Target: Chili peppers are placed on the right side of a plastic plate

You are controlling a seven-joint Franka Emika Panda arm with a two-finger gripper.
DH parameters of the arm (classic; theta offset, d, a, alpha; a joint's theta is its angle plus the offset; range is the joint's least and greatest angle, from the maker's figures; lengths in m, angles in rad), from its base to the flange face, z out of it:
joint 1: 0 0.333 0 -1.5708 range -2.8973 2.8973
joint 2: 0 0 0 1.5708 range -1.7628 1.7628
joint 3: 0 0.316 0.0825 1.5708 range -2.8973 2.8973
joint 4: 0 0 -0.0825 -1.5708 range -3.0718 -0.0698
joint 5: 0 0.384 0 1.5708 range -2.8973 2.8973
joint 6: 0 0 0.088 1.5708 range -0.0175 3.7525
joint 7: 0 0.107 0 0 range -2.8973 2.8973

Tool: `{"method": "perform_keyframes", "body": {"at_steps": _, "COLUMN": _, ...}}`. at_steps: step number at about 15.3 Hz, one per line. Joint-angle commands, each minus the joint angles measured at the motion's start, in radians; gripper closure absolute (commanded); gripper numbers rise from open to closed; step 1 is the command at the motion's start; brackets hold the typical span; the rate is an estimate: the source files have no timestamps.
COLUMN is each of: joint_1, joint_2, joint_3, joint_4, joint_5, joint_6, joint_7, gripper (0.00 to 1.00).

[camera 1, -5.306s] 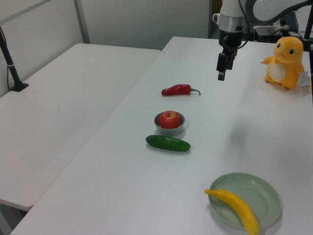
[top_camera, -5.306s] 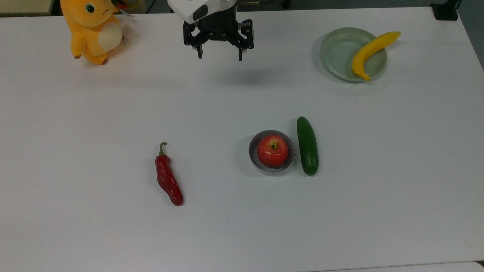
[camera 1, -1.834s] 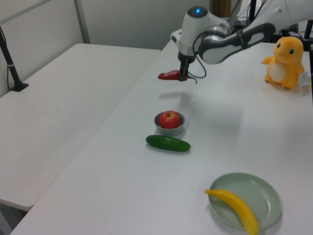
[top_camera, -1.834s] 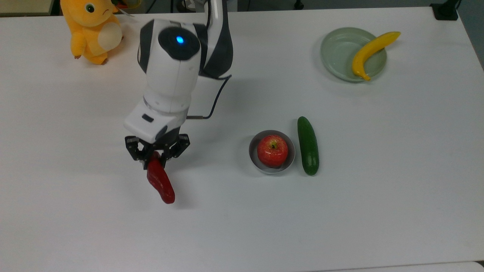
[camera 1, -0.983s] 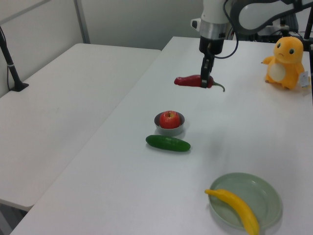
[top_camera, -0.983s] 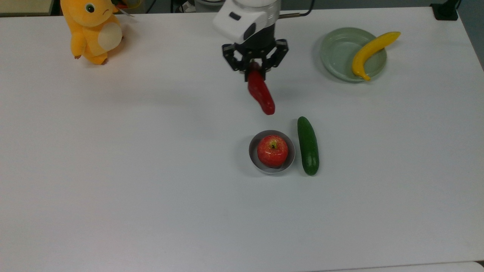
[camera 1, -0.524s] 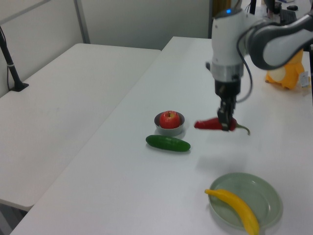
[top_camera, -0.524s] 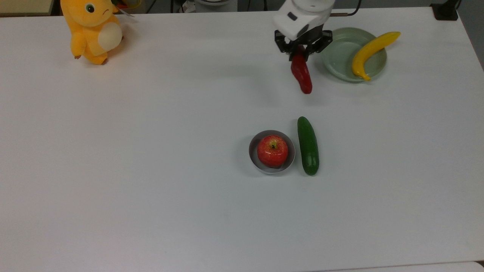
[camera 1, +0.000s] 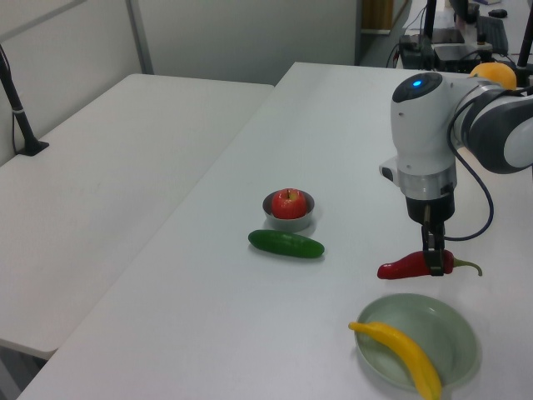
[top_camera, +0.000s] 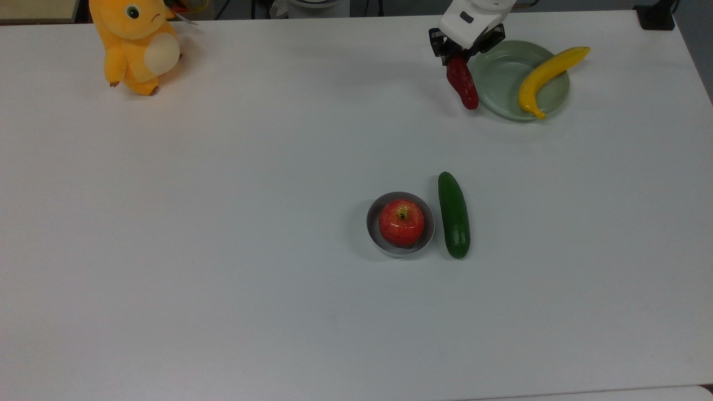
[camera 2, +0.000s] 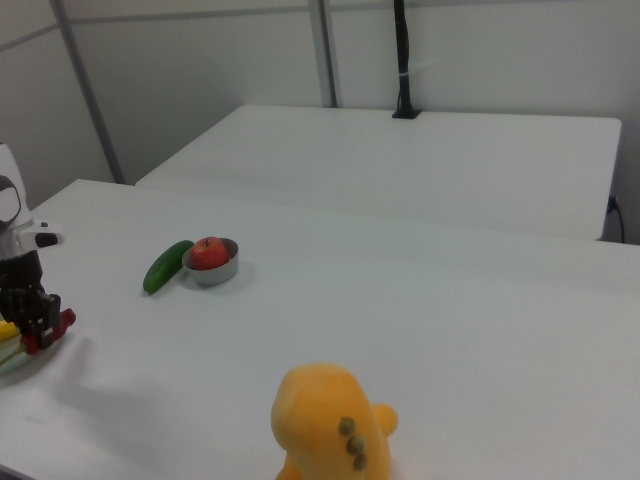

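- Hand (top_camera: 458, 55) (camera 1: 433, 260) (camera 2: 33, 322) closed on the chili (top_camera: 463, 83) (camera 1: 410, 265) near its green-stem end, fingers pinching the upper part of the red body.
- Chili held clear of the desk (top_camera: 223, 223) (camera 1: 250, 317), roughly level in the left view, tip pointing to the left view's left and curved stem trailing to the left view's right.
- Plastic plate (top_camera: 497, 75) (camera 1: 454, 329) (camera 2: 12, 362) just beside the hand: in the top view on the top view's right of the chili, with the red body along the plate's nearer rim; in the left view just below the hand.
- Cannot tell from the top view whether chili and rim touch; in the left view, chili seen above the plate's far rim with a gap.
- Yellow banana (top_camera: 543, 78) (camera 1: 400, 354) lying across the plate on the side away from the hand, one end past the rim in the top view.
- Farther from the hand, green cucumber (top_camera: 454, 214) (camera 1: 286, 243) (camera 2: 166, 266) flat on the desk, just beside a small grey bowl (top_camera: 374, 231) (camera 1: 293, 222) (camera 2: 218, 272).
- Red apple (top_camera: 401, 223) (camera 1: 289, 203) (camera 2: 208, 253) sitting in that bowl.
- Farthest from the hand, orange plush toy (top_camera: 136, 44) (camera 2: 330, 425) upright at the opposite corner of the desk, well apart from everything else.
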Motion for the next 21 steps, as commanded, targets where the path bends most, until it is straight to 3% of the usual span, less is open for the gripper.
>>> {"method": "perform_keyframes", "body": {"at_steps": 1, "joint_1": -0.001, "joint_2": -0.03, "joint_3": 0.002, "joint_4": -0.032, "joint_5": 0.017, "joint_6": -0.018, "joint_7": 0.008, "gripper": 0.54}}
{"method": "perform_keyframes", "body": {"at_steps": 2, "joint_1": -0.002, "joint_2": -0.029, "joint_3": 0.002, "joint_4": -0.032, "joint_5": 0.017, "joint_6": -0.018, "joint_7": 0.008, "gripper": 0.3}}
{"method": "perform_keyframes", "body": {"at_steps": 3, "joint_1": -0.002, "joint_2": -0.027, "joint_3": 0.002, "joint_4": -0.032, "joint_5": 0.017, "joint_6": -0.019, "joint_7": 0.002, "gripper": 0.0}}
{"method": "perform_keyframes", "body": {"at_steps": 11, "joint_1": -0.019, "joint_2": -0.039, "joint_3": 0.001, "joint_4": 0.011, "joint_5": 0.011, "joint_6": -0.021, "joint_7": -0.009, "gripper": 0.0}}
{"method": "perform_keyframes", "body": {"at_steps": 14, "joint_1": -0.085, "joint_2": -0.064, "joint_3": -0.001, "joint_4": 0.065, "joint_5": -0.028, "joint_6": -0.024, "joint_7": -0.025, "gripper": 0.0}}
{"method": "perform_keyframes", "body": {"at_steps": 16, "joint_1": -0.167, "joint_2": -0.107, "joint_3": -0.007, "joint_4": 0.086, "joint_5": -0.04, "joint_6": -0.024, "joint_7": -0.103, "gripper": 0.0}}
{"method": "perform_keyframes", "body": {"at_steps": 21, "joint_1": -0.192, "joint_2": -0.124, "joint_3": -0.153, "joint_4": 0.189, "joint_5": -0.04, "joint_6": -0.059, "joint_7": -0.14, "gripper": 0.0}}
